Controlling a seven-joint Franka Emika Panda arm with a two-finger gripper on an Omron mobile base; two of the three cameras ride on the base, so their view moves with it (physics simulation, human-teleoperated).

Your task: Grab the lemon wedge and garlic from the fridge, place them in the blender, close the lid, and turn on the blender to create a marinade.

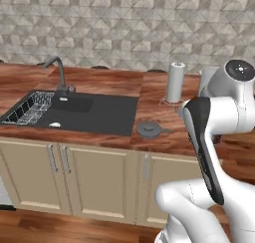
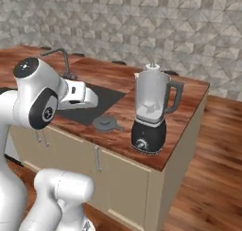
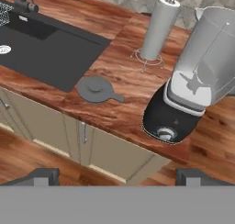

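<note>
Both fingers wide apart, well short of lid, blender.

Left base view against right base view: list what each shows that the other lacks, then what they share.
Left base view alone: the dish rack in the sink, the paper-towel roll standing clear. Right base view alone: the blender, with its jar and knob. Shared: the sink, the faucet, the lid lying on the counter, and the cabinets.

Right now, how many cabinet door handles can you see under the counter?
3. Two handles sit side by side on the doors below the sink; a third handle is on the door below the lid. The arm may hide others.
</note>
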